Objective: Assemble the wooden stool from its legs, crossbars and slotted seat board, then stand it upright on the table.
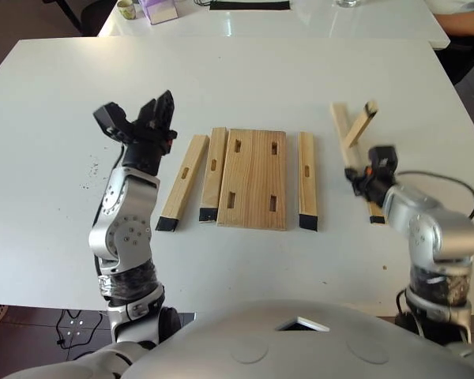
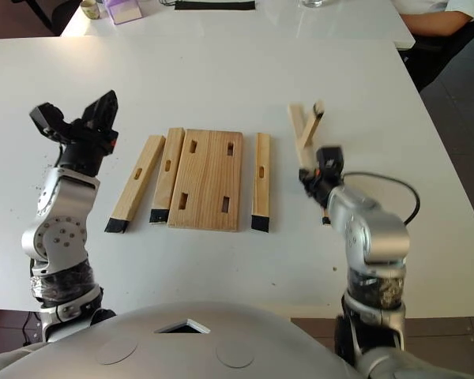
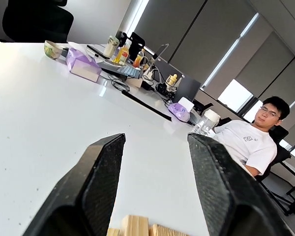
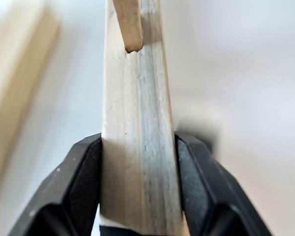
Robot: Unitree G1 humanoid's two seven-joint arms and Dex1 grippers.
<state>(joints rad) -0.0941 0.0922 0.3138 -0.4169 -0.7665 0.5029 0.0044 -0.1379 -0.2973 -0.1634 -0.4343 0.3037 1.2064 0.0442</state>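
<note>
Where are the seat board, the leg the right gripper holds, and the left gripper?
seat board (image 1: 253, 179): left eye view, bare wood between its four slots.
held leg (image 4: 137, 147): right wrist view, middle of its broad face.
left gripper (image 1: 134, 106): left eye view, the gap midway between its open fingertips.

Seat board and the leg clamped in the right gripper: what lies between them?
One loose slotted leg, lying parallel beside the seat board; beyond it bare table to the clamped leg in the right gripper. Both eye views show this.

Bright, even daylight, soft shadows, mild glare on table (image 1: 245, 79)
</note>
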